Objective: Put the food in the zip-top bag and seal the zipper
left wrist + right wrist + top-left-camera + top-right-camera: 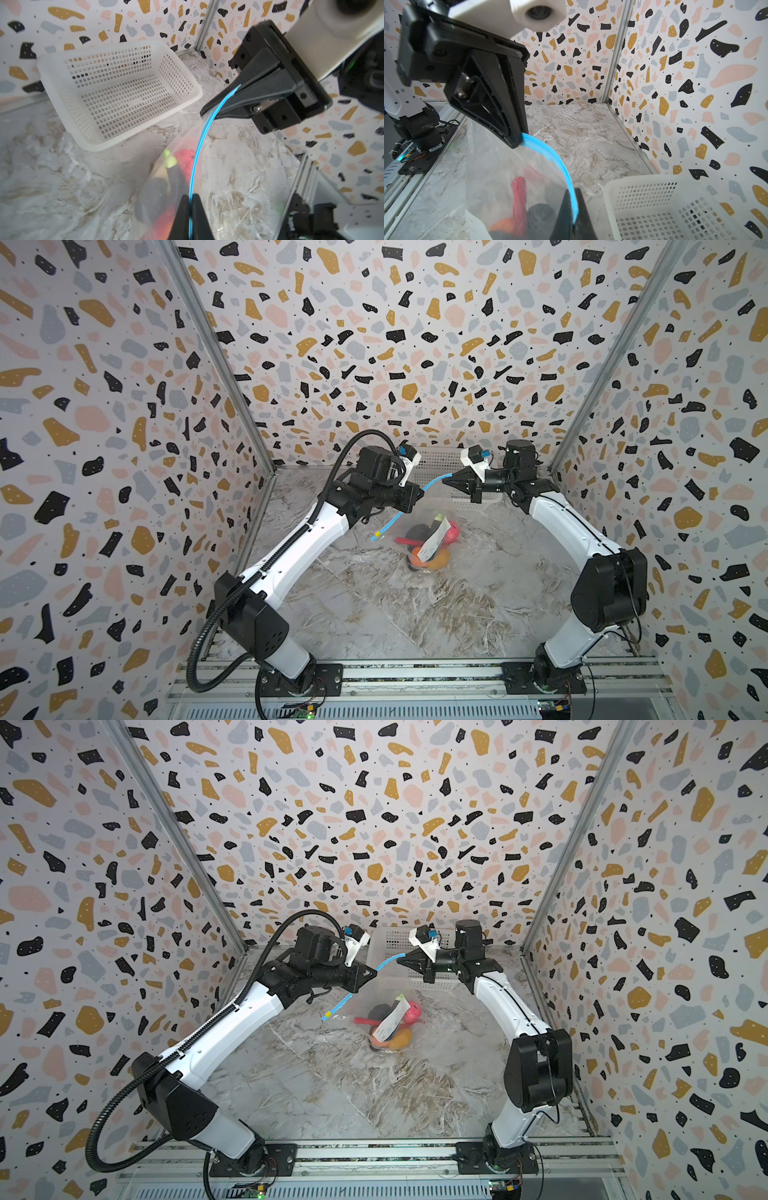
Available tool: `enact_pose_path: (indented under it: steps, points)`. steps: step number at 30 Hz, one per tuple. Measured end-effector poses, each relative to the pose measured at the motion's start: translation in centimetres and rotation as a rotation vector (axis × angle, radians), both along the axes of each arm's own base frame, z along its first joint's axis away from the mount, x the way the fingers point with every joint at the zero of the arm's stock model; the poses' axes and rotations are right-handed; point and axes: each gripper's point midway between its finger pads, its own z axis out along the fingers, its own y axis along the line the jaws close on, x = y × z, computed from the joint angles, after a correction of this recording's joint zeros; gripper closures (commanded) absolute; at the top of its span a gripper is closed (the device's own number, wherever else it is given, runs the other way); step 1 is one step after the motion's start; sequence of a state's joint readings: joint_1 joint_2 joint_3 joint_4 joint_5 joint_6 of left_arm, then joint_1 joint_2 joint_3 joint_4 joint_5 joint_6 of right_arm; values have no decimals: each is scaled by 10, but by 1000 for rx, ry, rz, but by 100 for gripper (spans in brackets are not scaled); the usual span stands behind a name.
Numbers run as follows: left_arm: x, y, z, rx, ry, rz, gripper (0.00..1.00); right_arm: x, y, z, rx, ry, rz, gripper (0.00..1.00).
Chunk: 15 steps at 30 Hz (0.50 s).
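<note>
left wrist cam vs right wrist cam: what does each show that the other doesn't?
Left wrist only: the right tool in full, shut on the thin light-blue zipper strip, and the whole white perforated plastic basket. Right wrist only: the left tool in full, shut on that strip, and the left arm's black base. Both: the strip arcing between the tools, and the clear plastic bag of small toy fruits and vegetables.

1. Both top views hang high at the front, looking down over the whole grey marbled tabletop (374, 614).
2. The left wrist view rides close behind the left gripper (190, 199), facing the white perforated plastic basket (116, 93) and the right gripper (205, 112).
3. The right wrist view, just as close, looks the opposite way; both share the thin light-blue zipper strip (550, 153).
</note>
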<state>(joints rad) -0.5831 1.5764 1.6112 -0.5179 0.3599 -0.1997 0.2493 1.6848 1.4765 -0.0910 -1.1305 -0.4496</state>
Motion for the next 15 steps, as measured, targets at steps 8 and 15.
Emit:
enact_pose_path:
  steps: [8, 15]
  points:
    - [-1, 1, -2, 4, 15, 6, 100, -2, 7, -2, 22, 116, -57, 47]
    - [-10, 9, -5, -50, 73, 84, 100, -77, 5, -40, 93, 446, -250, 23]
